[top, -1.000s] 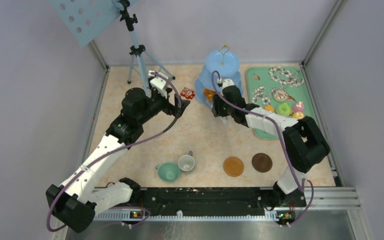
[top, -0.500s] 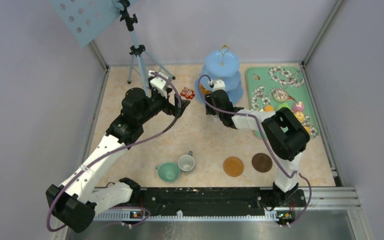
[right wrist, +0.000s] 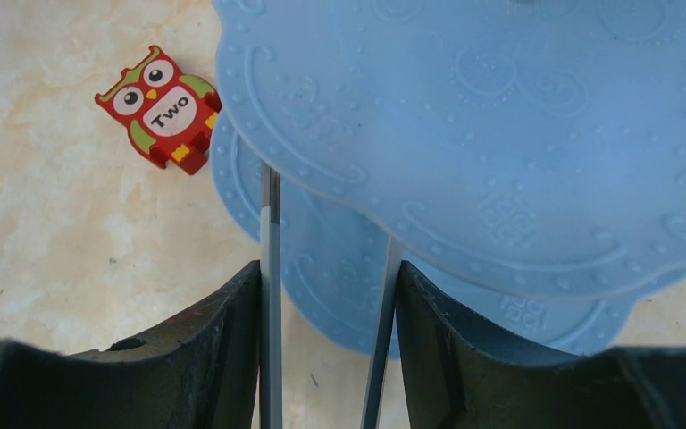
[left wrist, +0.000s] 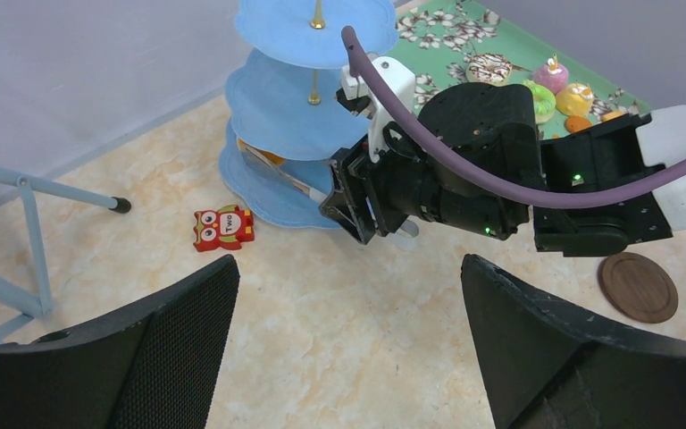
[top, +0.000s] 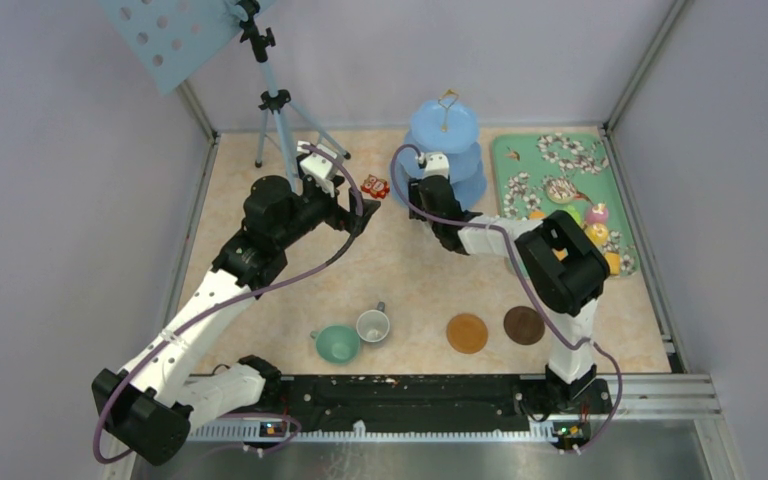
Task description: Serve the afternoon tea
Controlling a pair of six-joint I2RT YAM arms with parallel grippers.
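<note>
The light-blue three-tier stand (top: 444, 128) (left wrist: 308, 40) (right wrist: 500, 134) stands at the back. My right gripper (top: 425, 187) (left wrist: 344, 201) (right wrist: 326, 277) is shut on the metal tongs (right wrist: 271, 268) (left wrist: 281, 176), whose two arms reach under the middle tier over the bottom plate. An orange biscuit (left wrist: 263, 154) lies there by the tong tips; whether they touch it is hidden. More treats (top: 597, 213) (left wrist: 540, 98) sit on the green tray (top: 540, 160). The teal cup (top: 337, 343), grey-white cup (top: 372, 324) and two coasters (top: 467, 333) (top: 524, 325) are near the front. My left gripper (top: 360, 215) (left wrist: 348, 268) hangs open over bare table.
A red owl block (top: 375, 186) (left wrist: 222, 227) (right wrist: 162, 108) lies just left of the stand. A tripod (top: 278, 110) stands at the back left, behind my left arm. Walls close in the table on three sides.
My right arm has moved closer to the stand with the tongs, pushing them in under the tiers. The left arm has not moved.
</note>
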